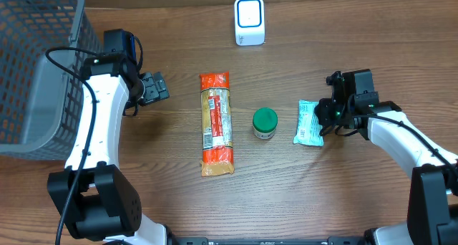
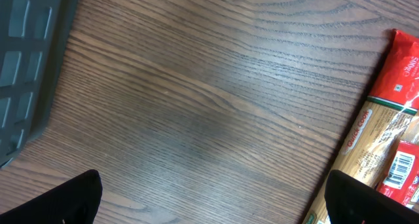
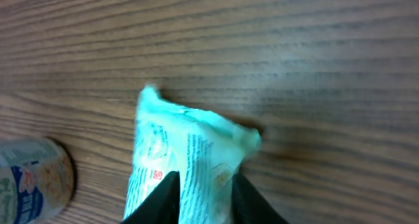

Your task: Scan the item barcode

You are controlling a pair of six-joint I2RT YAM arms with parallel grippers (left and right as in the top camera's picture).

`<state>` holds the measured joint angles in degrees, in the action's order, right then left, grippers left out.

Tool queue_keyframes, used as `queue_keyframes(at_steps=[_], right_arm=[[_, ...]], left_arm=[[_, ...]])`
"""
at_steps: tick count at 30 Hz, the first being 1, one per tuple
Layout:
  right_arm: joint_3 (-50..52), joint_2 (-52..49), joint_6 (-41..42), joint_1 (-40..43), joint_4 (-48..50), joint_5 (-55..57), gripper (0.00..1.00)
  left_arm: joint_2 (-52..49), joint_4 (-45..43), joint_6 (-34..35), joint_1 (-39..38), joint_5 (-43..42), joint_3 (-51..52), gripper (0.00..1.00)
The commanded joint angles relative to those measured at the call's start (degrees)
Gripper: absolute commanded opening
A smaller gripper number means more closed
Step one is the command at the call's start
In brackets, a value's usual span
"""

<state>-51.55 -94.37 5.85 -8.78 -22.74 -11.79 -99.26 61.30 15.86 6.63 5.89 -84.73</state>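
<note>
Fingers of the right gripper (image 3: pixel 206 199) flank a crinkly teal packet (image 3: pixel 190 145), grip unclear. The left gripper (image 2: pixel 216 201) gapes wide over the grained wooden table (image 2: pixel 196 86).

teal packet (image 3: pixel 186 145): lower end is masked by the right gripper (image 3: pixel 204 176), print too blurred to be read | jar (image 3: pixel 33 181): cropped at left edge | pasta pack (image 2: pixel 383 142): cut off at right edge | basket (image 1: pixel 32 73): clipped by frame corner

Your wooden worktop (image 1: pixel 300 202) carries five things. Take the green-lidded jar (image 1: pixel 265 123) as centre: a long pasta packet (image 1: pixel 216 123) lies just left of it, a teal packet (image 1: pixel 310 123) just right, a white scanner (image 1: pixel 250 21) stands beyond it, and a grey mesh basket (image 1: pixel 50 109) sits far left.
</note>
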Motion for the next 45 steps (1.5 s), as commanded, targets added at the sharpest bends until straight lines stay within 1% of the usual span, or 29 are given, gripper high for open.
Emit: queue_keyframes(at_steps=[1, 5, 10, 13, 14, 16, 18, 22, 30, 32, 34, 38, 40, 42, 45], right_arm=[[0.22, 0.09, -0.07, -0.02, 1.49, 0.83, 0.41], [-3.76, 1.01, -0.04, 0.70, -1.86, -2.58, 0.47], [-10.71, 2.45, -0.04, 1.03, -10.82, -10.93, 0.47], [-10.88, 2.34, -0.52, 1.03, -13.75, -15.78, 0.38], [-10.51, 2.16, -1.95, 1.03, -14.71, -17.49, 0.34], [-9.29, 1.46, -4.42, 1.03, -16.33, -19.47, 0.21], [-7.85, 0.81, -4.96, 1.03, -16.41, -20.24, 0.17], [-5.79, -0.70, -9.42, 1.03, -16.28, -24.81, 0.13], [-5.44, -5.57, -10.93, 1.38, -14.86, -28.59, 0.11], [-5.44, -6.80, -12.52, 1.92, -14.91, -30.53, 0.11], [-5.44, -8.11, -13.94, 3.37, -15.15, -33.00, 0.09], [-5.35, -8.63, -16.76, 6.69, -16.15, -36.41, 0.09], [-5.29, -8.63, -16.87, 8.55, -16.57, -37.44, 0.09], [-4.94, -8.63, -16.92, 9.55, -16.37, -37.68, 0.09], [-4.17, -8.63, -19.37, 9.64, -16.44, -38.53, 0.09]], left_arm=[[0.33, -0.09, -1.31, 0.11, 0.50, -0.50, 1.00], [0.33, -0.07, -1.31, 0.11, 0.50, -0.50, 1.00], [0.33, -0.09, -1.31, 0.11, 0.50, -0.50, 1.00], [0.33, -0.09, -1.31, 0.11, 0.50, -0.50, 1.00], [0.33, -0.07, -1.29, 0.11, 0.50, -0.50, 1.00], [0.33, -0.07, -1.31, 0.11, 0.50, -0.50, 1.00], [0.33, -0.07, -1.31, 0.11, 0.50, -0.50, 1.00], [0.33, -0.09, -1.31, 0.11, 0.50, -0.50, 1.00], [0.33, -0.07, -1.29, 0.11, 0.50, -0.50, 1.00], [0.33, -0.09, -1.29, 0.11, 0.50, -0.50, 1.00], [0.31, -0.07, -1.29, 0.11, 0.50, -0.50, 1.00], [0.33, -0.09, -1.29, 0.11, 0.50, -0.50, 1.00], [0.31, -0.09, -1.31, 0.11, 0.50, -0.50, 1.00], [0.31, -0.07, -1.31, 0.11, 0.50, -0.50, 1.00], [0.33, -0.09, -1.29, 0.11, 0.50, -0.50, 1.00]])
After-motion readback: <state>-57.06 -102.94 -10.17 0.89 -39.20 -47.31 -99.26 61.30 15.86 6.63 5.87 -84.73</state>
